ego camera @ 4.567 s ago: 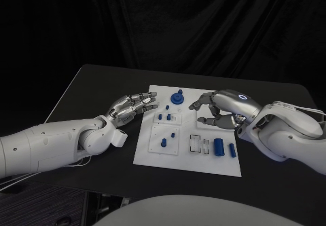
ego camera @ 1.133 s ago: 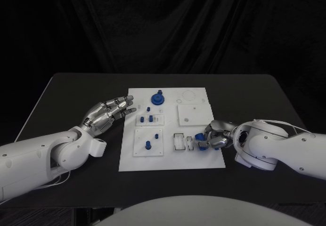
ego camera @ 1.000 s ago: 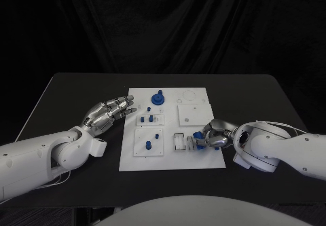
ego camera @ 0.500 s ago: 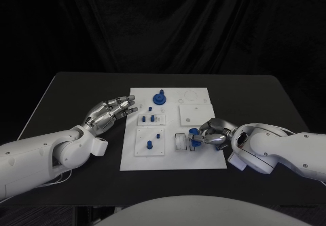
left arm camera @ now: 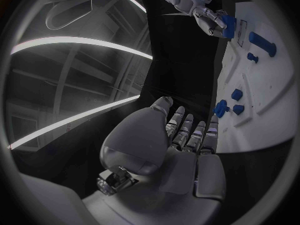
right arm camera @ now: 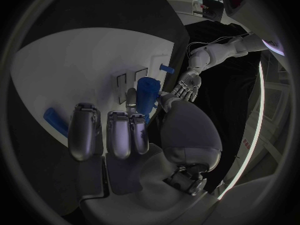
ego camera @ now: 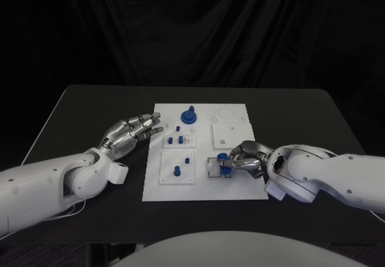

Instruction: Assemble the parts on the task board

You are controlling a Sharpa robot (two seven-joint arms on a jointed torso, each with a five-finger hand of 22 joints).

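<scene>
Hovering at the board's (ego camera: 241, 189) 9 o'clock edge, the left hand (ego camera: 128, 135) has its fingers spread and straight and holds nothing; the left wrist view shows the same, palm (left arm camera: 181, 160) flat, fingertips near the white edge. Just past those fingertips, toward 3 o'clock, 2 small blue pegs (ego camera: 177, 140) stand in a raised oblong plate, and at the plate's 6 o'clock a square plate carries 2 more pegs (ego camera: 182, 165). At the board's 12 o'clock stands a blue gear (ego camera: 188, 116) with a knob on top. A plain white square (ego camera: 232, 133) lies at 2 o'clock of centre, with faint circles beyond it.

At 4 o'clock of centre the right hand (ego camera: 243, 158) grips a blue cylinder (ego camera: 223, 162), thumb against fingers, over the 2 slots (ego camera: 216, 168); the hand and its arm hide the slots' far side and the board's right edge. In the right wrist view the cylinder (right arm camera: 146, 96) stands up between thumb and fingers above the slots, and another blue piece (right arm camera: 55, 121) lies on the board beside the fingers.

Compared with 0.5 s ago, the right hand has crept toward 9 o'clock with the cylinder, now covering more of the slots. The left hand has not moved.
</scene>
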